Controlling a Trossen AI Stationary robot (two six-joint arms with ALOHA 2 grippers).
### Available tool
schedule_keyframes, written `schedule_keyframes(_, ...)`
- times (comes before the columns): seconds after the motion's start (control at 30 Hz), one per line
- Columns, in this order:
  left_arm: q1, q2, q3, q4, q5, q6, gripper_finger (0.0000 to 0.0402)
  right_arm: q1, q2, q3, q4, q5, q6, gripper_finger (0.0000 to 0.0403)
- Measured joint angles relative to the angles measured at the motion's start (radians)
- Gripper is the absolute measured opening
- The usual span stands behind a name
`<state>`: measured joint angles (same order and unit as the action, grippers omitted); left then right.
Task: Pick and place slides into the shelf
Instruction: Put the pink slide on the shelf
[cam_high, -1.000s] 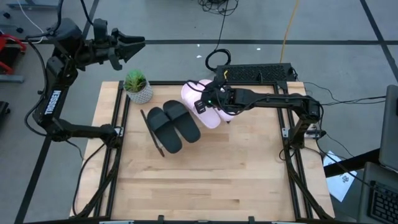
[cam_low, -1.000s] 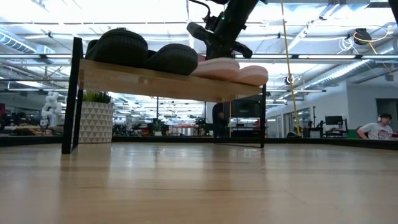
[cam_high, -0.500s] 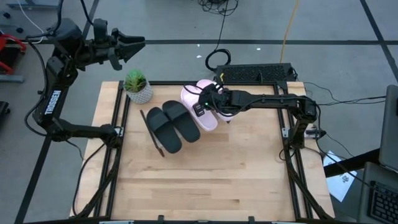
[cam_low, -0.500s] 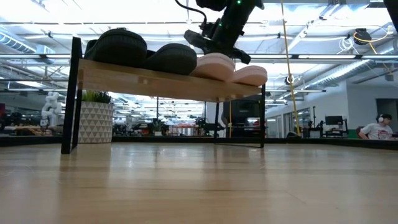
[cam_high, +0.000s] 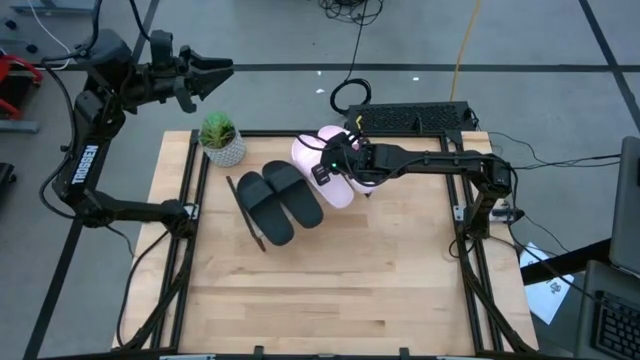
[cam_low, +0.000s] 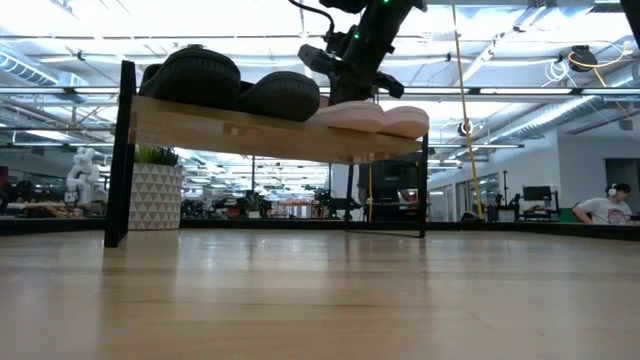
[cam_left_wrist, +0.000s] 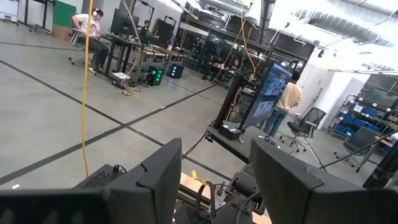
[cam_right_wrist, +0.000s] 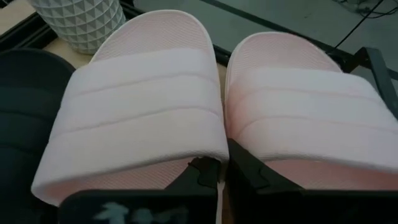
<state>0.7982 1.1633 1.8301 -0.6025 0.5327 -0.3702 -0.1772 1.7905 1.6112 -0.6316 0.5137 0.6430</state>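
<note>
Two pale pink slides (cam_right_wrist: 143, 106) (cam_right_wrist: 298, 106) lie side by side on the shelf (cam_low: 250, 135), soles down, next to the black pair (cam_high: 280, 198) (cam_low: 195, 75). My right gripper (cam_right_wrist: 222, 182) (cam_high: 323, 170) sits at the heel ends between the pink slides, fingers nearly together on the pink slide (cam_low: 350, 112) beside the black pair. My left gripper (cam_high: 222, 68) (cam_left_wrist: 214, 180) is open, raised beyond the table's far left corner, touching nothing. My right gripper pinches the inner side edge (cam_right_wrist: 221, 171) of the pink slide next to the black pair, near its heel end below the strap; only a thin pink strip shows between the fingers (cam_right_wrist: 199, 169). It comes slanting down from the table's right. The slide lies flat on the shelf.
A potted plant (cam_high: 220, 140) (cam_low: 150, 195) in a white patterned pot stands at the far left of the table, just beyond the shelf's dark end (cam_low: 122, 150). Bare wooden tabletop (cam_high: 330, 280) stretches toward the near edge. A person (cam_low: 605, 208) sits far behind.
The pink slide next to the black pair was tipped up off the shelf board half a second ago and now lies flat again beside its mate. My right gripper barely moved. The left arm kept still.
</note>
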Motion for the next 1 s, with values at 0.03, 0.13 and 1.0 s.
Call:
schedule_keyframes(0.03, 0.0, 0.0, 0.0, 0.0, 0.0, 0.0, 0.0191, 0.0, 0.0, 0.0, -0.001, -0.012, 0.0, 0.0)
schedule_keyframes(0.13, 0.0, 0.0, 0.0, 0.0, 0.0, 0.0, 0.0191, 0.0, 0.001, 0.0, -0.002, -0.029, 0.0, 0.0)
schedule_keyframes(1.0, 0.0, 0.0, 0.0, 0.0, 0.0, 0.0, 0.0191, 0.0, 0.006, 0.001, 0.019, -0.141, -0.061, 0.0115)
